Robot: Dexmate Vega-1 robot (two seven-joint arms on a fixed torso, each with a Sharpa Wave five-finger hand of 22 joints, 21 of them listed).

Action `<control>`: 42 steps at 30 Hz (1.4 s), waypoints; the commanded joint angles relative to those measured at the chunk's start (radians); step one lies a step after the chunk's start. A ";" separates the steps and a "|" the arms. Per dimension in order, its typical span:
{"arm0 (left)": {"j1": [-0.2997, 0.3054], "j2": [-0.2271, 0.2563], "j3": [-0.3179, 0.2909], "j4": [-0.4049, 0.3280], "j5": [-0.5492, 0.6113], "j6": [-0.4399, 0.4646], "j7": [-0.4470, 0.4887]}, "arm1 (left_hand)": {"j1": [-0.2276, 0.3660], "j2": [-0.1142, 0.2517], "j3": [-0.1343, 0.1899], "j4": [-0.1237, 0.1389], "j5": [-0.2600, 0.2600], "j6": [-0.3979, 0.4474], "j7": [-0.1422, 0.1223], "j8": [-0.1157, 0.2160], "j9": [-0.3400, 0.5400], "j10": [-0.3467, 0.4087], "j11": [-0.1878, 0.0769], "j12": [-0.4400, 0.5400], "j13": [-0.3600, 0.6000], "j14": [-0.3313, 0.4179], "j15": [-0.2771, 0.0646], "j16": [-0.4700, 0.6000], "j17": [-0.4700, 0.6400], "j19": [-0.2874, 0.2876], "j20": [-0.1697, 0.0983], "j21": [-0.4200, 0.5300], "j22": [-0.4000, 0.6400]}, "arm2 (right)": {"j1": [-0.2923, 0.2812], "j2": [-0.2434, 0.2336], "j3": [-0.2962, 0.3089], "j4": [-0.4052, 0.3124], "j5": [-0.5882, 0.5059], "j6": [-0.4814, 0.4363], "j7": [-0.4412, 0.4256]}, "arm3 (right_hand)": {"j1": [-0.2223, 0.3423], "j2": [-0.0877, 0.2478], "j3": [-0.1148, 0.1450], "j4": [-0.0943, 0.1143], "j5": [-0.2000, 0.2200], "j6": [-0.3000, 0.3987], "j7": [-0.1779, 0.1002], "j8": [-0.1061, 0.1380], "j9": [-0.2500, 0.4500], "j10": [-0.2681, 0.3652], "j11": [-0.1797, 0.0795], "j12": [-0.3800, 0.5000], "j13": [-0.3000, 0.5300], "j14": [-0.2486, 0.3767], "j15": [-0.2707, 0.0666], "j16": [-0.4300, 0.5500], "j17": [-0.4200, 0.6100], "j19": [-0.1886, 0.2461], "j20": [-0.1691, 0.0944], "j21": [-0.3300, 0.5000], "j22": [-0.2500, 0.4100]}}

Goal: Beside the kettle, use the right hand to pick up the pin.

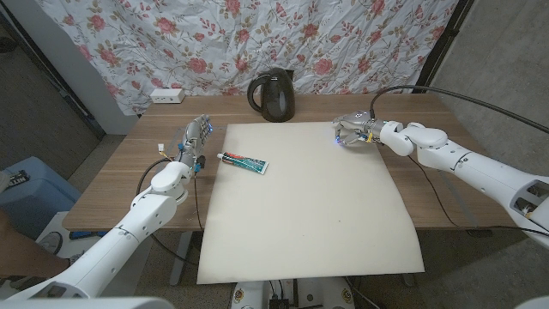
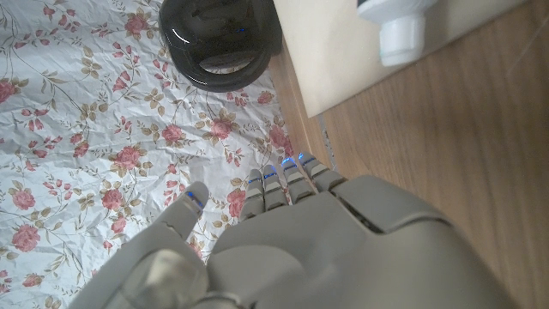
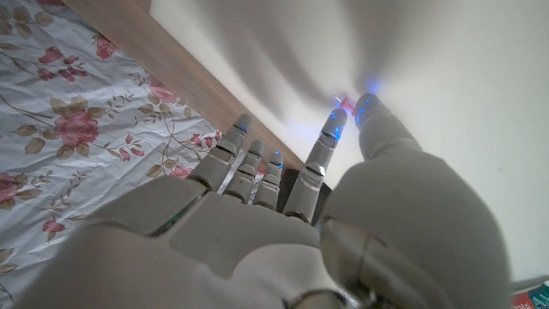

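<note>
Pinching small red pin (image 3: 344, 106) between fingers (image 3: 330, 129), your right hand (image 1: 354, 131) sits at mat's (image 1: 326, 206) far corner near kettle (image 1: 273, 95); left hand (image 1: 194, 137) parked aside, released, holding nothing.

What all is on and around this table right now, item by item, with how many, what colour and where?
Black plastic kettle: one, black, far edge of the table, beside the mat's far edge.
Toothpaste tube: one, white with red and green print, on the mat's left part.
Small pin: one, reddish, at the right hand's fingertips on the mat.
Cream mat: one, covers the table's middle.
White power strip: one, table's far left corner.
Left hand: grey, holds nothing, left of the mat.
Right hand: grey, at the pin, mat's far right edge.
</note>
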 commanded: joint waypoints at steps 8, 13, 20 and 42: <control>-0.009 -0.003 -0.001 0.011 -0.003 -0.004 -0.007 | -0.002 0.073 0.008 -0.003 -0.003 0.004 -0.003 -0.003 0.005 0.006 0.000 -0.002 0.003 0.010 0.004 -0.004 0.004 0.008 0.002 0.006 0.004 | 0.015 0.009 -0.023 0.019 -0.014 -0.013 -0.014 | 0.013 0.018 -0.008 0.002 0.002 0.055 -0.001 0.031 0.013 0.022 -0.012 0.006 0.003 0.013 -0.049 0.011 0.008 0.012 -0.005 0.001 0.004; -0.010 -0.003 0.000 0.010 -0.002 0.000 -0.002 | -0.002 0.073 0.009 -0.002 -0.003 0.005 -0.003 -0.003 0.005 0.006 0.000 -0.002 0.003 0.010 0.004 -0.004 0.004 0.009 0.002 0.006 0.004 | 0.016 0.009 -0.025 0.013 -0.015 -0.028 0.004 | 0.018 0.024 -0.009 0.003 0.002 0.067 -0.002 0.037 0.014 0.020 -0.016 0.003 0.003 0.012 -0.049 0.011 0.010 0.017 -0.004 0.002 0.004; 0.001 -0.002 -0.003 0.000 -0.002 -0.002 0.005 | -0.003 0.072 0.010 -0.002 -0.003 0.004 -0.004 -0.003 0.006 0.006 0.001 -0.002 0.003 0.011 0.005 -0.004 0.004 0.009 0.002 0.006 0.004 | 0.019 0.009 -0.029 0.007 -0.014 -0.034 0.025 | 0.023 0.033 -0.008 0.004 0.001 0.075 -0.003 0.041 0.016 0.017 -0.018 0.001 0.003 0.008 -0.049 0.011 0.013 0.018 -0.006 0.002 0.005; 0.024 0.012 -0.009 -0.032 0.005 -0.002 0.012 | -0.004 0.071 0.013 -0.002 -0.003 0.008 -0.004 -0.002 0.006 0.007 0.004 -0.002 0.003 0.015 0.007 -0.003 0.004 0.011 0.001 0.005 0.004 | -0.006 0.000 -0.006 -0.027 0.010 -0.065 0.016 | 0.018 0.095 -0.011 0.024 -0.009 0.119 -0.003 0.059 0.020 0.035 -0.036 0.004 0.004 0.005 -0.059 0.019 0.028 0.019 -0.016 0.001 0.006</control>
